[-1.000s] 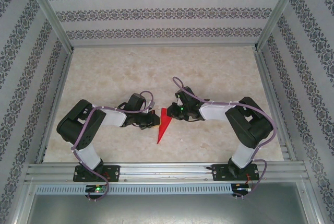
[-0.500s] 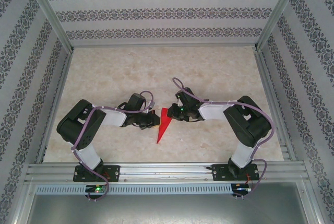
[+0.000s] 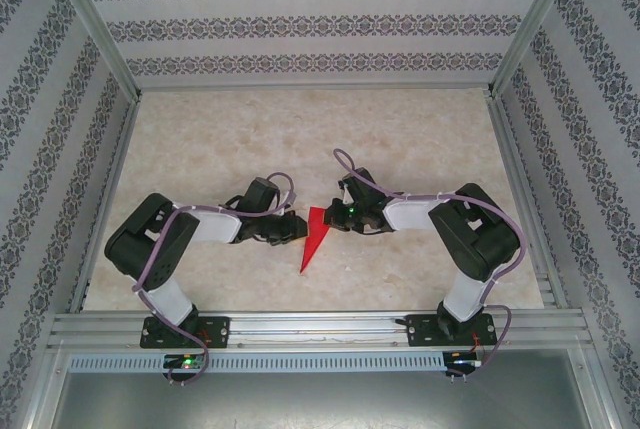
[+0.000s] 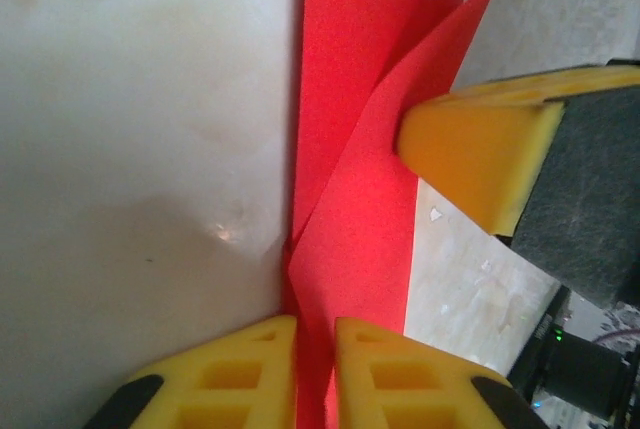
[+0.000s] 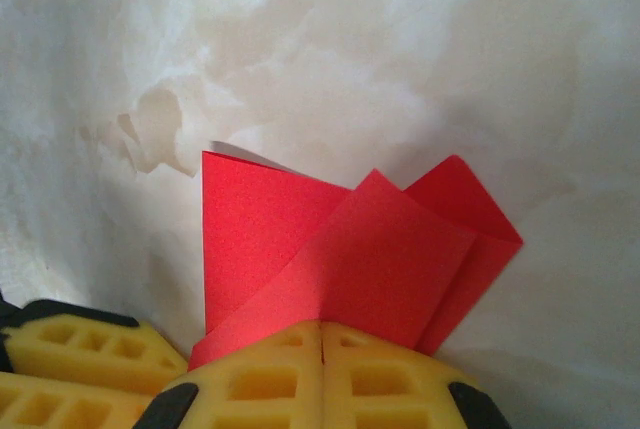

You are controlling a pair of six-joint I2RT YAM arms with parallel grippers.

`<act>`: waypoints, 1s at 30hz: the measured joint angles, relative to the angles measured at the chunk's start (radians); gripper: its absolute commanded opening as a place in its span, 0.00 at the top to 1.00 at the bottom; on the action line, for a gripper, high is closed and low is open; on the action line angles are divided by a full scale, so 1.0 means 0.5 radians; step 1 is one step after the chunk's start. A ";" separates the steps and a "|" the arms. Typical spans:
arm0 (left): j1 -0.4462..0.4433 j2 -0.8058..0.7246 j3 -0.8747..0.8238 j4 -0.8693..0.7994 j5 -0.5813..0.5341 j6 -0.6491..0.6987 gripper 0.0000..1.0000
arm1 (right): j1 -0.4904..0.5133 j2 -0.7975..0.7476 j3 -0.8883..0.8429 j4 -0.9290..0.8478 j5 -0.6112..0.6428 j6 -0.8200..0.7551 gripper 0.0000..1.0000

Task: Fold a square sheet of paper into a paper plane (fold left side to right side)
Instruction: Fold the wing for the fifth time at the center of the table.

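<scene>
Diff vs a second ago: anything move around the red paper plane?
The left arm swung its elbow slightly outward, left and toward the near edge. Nothing visibly taken or released. The bright red folded paper plane lies where it was, the left gripper slightly open and the right gripper pinching it.

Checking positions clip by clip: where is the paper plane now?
Top view: the paper plane lies centrally on the table, between the left end effector and the right end effector, narrow tip toward the near edge.
</scene>
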 measured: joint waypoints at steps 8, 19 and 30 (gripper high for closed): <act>0.060 -0.462 0.107 -0.361 -0.114 0.182 0.91 | 0.000 -0.002 -0.021 0.043 -0.008 0.000 1.00; -0.098 -0.443 0.166 -0.481 0.196 0.196 0.96 | 0.000 -0.002 -0.021 0.046 -0.007 0.000 1.00; -0.134 -0.136 0.196 -0.485 0.301 0.195 0.97 | 0.000 -0.002 -0.021 0.045 -0.008 0.000 1.00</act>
